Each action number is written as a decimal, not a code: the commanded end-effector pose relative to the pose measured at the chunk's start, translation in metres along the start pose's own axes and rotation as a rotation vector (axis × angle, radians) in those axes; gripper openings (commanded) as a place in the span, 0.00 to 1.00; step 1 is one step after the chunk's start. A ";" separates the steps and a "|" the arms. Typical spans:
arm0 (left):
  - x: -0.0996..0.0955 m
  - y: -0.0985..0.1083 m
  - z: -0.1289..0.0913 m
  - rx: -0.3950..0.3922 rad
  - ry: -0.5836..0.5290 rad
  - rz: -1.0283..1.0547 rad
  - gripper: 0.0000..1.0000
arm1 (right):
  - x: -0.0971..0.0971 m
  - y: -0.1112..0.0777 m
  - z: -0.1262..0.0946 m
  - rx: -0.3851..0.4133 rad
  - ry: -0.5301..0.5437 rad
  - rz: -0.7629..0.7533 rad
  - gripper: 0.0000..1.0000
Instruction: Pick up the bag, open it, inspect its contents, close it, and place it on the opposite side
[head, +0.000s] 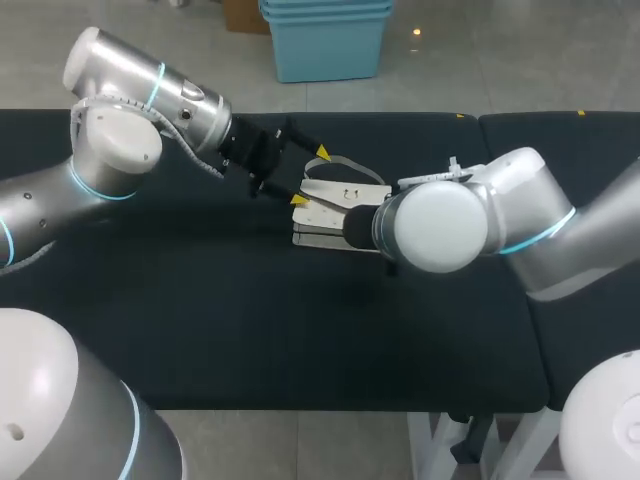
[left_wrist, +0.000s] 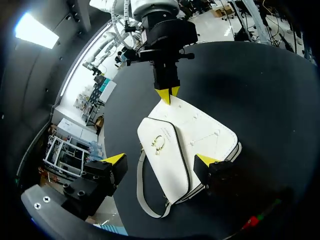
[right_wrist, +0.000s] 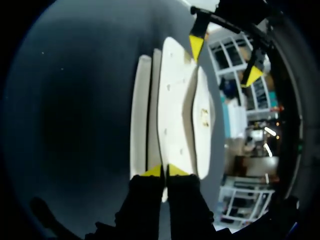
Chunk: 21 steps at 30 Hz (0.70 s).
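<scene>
A white bag (head: 335, 192) with a gold clasp (left_wrist: 158, 144) lies flat on the black table, its strap (left_wrist: 145, 200) looped along its back long side. My left gripper (head: 310, 177) stands open, its yellow tips straddling one end of the bag (left_wrist: 170, 150). One fingertip (left_wrist: 206, 160) is close against the bag's side; the other is apart from it, beyond the strap. My right gripper (right_wrist: 164, 171) is shut on the opposite edge of the bag (right_wrist: 175, 115), with a thin white panel pinched between its tips. In the head view the right arm's wrist (head: 440, 225) hides that gripper. The left gripper (right_wrist: 225, 60) shows at the bag's far end.
The black table (head: 200, 320) stretches wide to the left of and in front of the bag. A seam (head: 478, 125) at the right divides it from a second black pad. The front edge runs along the near side.
</scene>
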<state>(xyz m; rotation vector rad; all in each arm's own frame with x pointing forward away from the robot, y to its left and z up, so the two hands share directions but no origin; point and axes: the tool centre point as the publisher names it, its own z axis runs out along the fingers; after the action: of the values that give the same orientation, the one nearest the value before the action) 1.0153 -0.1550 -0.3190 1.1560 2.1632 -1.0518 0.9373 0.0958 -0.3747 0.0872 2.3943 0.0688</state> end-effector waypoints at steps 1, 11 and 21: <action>0.003 0.002 0.011 0.017 -0.018 0.008 0.85 | 0.003 0.001 0.002 -0.002 -0.005 0.001 0.00; 0.006 0.004 0.029 0.004 -0.012 0.057 0.72 | 0.003 0.001 0.002 -0.002 -0.005 0.001 0.00; 0.006 -0.004 0.037 0.006 -0.015 0.085 0.64 | 0.003 0.001 0.002 -0.002 -0.005 0.001 0.00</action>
<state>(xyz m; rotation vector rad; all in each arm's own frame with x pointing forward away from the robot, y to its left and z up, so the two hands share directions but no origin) 1.0100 -0.1811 -0.3394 1.2321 2.0887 -1.0339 0.9373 0.0963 -0.3750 0.0876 2.3940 0.0684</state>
